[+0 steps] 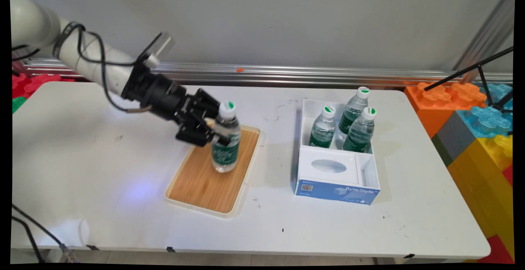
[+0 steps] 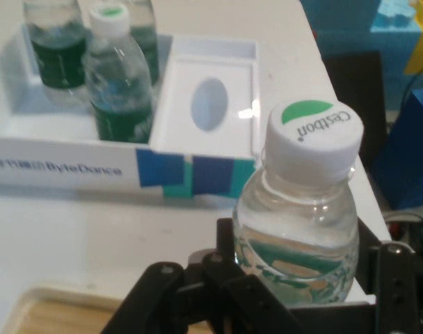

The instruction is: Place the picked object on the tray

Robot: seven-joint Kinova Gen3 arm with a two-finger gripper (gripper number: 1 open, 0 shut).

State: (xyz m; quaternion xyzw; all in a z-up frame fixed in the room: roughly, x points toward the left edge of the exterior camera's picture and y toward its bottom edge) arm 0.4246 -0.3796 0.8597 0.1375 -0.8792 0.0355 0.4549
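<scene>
A white robot arm reaches in from the left, its black two-finger gripper (image 1: pixel 211 132) closed around the upper body of a clear plastic water bottle with a green label and white cap (image 1: pixel 225 136). The bottle stands between the jaws, its base held well above a cream-rimmed wooden tray (image 1: pixel 197 186) directly below them. Beyond the jaws, to the right, a white and blue cardboard box (image 1: pixel 337 188) holds three more similar bottles (image 1: pixel 352 122) in its far compartment. The grip sits high on a smooth, soft bottle, so it looks liable to slip, tilt or buckle, and could topple if it caught the tray's raised rim.
</scene>
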